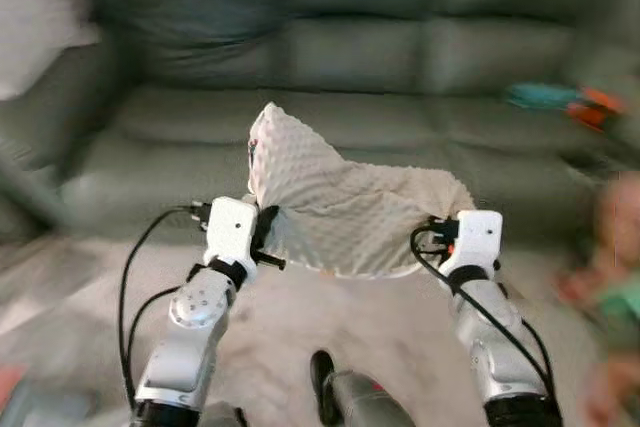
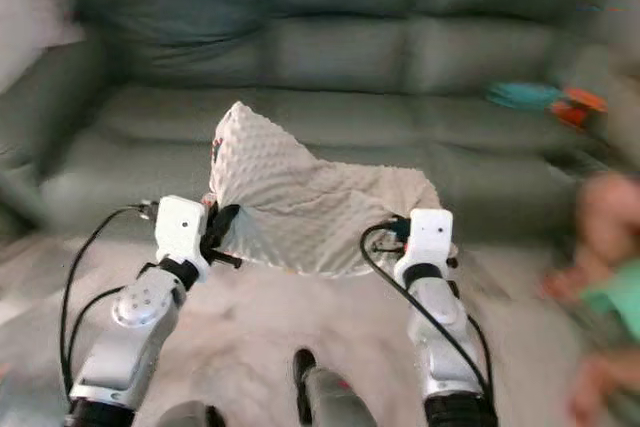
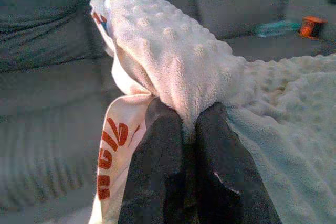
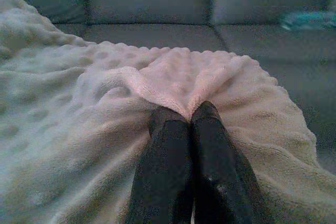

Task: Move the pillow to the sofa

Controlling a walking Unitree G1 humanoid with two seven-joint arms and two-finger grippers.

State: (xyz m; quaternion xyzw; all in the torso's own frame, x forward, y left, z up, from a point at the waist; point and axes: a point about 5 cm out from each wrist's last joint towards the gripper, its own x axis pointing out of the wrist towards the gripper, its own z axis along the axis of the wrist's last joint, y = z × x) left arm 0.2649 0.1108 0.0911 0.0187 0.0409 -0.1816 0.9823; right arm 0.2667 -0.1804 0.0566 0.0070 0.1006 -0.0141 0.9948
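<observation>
A cream, bumpy-textured pillow (image 1: 340, 209) hangs in the air between my two arms, in front of the grey-green sofa (image 1: 330, 67). My left gripper (image 3: 189, 124) is shut on the pillow's left end, where a white label with orange letters (image 3: 113, 156) dangles. My right gripper (image 4: 190, 116) is shut on a fold at the pillow's right end. The pillow's left corner sticks up higher than the rest. The sofa seat (image 1: 190, 147) lies just beyond and below the pillow.
A teal and orange object (image 1: 560, 99) lies on the right part of the sofa seat. A person (image 1: 610, 277) is blurred at the right edge, low near the floor. Pale floor (image 1: 380, 337) lies under my arms. A white cushion (image 1: 35, 47) sits at the sofa's left end.
</observation>
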